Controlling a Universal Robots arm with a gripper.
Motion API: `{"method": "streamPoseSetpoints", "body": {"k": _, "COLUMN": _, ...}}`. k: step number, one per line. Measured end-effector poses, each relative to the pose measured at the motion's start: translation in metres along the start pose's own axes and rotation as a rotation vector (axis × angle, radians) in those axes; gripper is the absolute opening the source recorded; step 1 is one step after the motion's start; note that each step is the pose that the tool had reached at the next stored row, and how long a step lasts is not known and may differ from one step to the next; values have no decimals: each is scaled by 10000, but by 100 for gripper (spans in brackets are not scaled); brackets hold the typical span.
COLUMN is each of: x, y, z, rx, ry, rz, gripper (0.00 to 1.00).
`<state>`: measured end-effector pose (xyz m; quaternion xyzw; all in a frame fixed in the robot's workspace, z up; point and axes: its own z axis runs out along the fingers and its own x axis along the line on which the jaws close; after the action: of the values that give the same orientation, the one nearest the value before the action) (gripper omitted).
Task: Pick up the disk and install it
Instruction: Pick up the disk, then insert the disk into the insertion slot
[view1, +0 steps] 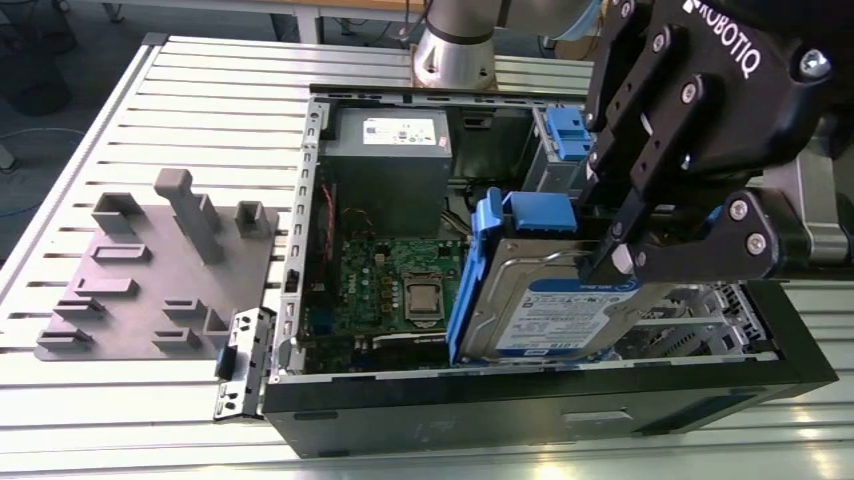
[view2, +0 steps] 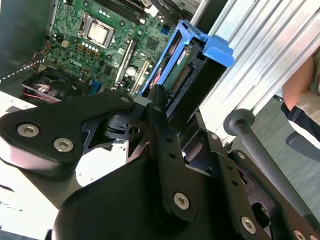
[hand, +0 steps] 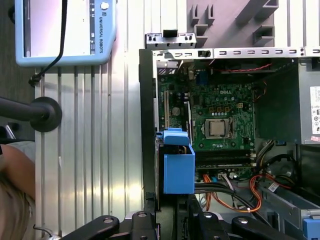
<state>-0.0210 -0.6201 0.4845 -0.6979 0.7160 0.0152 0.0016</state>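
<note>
The disk (view1: 567, 310) stood tilted inside the open computer case (view1: 534, 410), in the part toward the exterior view's right, just beside the motherboard (view1: 400, 280). Its labelled face was turned sideways, toward the exterior camera, and its lower end sat low in the case. It was a flat slab of silver-grey metal with a white-and-blue label. A glossy blue plastic carrier wrapped its edges and ended in a boxy blue tab at the raised end. Both wrist views showed it end-on (view2: 185, 75) (hand: 178, 167).

The gripper (view1: 617, 262) was pinching the disk by its upper edge, the black fingers pressed against it from both sides. The arm reached down from above at the exterior view's right, with the wrist angled so the linkage slanted toward the case. The fingers were matte black bars joined by bright round bolts.

The motherboard was green and densely studded, with a square metallic processor (view1: 424, 298) at its middle. A grey power-supply box (view1: 390, 150) sat behind it, and red and orange wires (hand: 225, 192) curled nearby. The case rested on a ribbed aluminium table (view1: 200, 90), near a flat grey fixture plate (view1: 160, 270) with upright blocks.
</note>
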Motion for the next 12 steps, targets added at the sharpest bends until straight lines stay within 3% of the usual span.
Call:
{"method": "streamPoseSetpoints", "body": {"k": 8, "x": -106, "y": 2, "z": 10, "rx": -1, "ry": -23, "rz": -1, "gripper": 35}}
{"method": "streamPoseSetpoints", "body": {"k": 12, "x": -120, "y": 3, "z": 12, "rx": 0, "ry": -32, "rz": -1, "gripper": 35}}
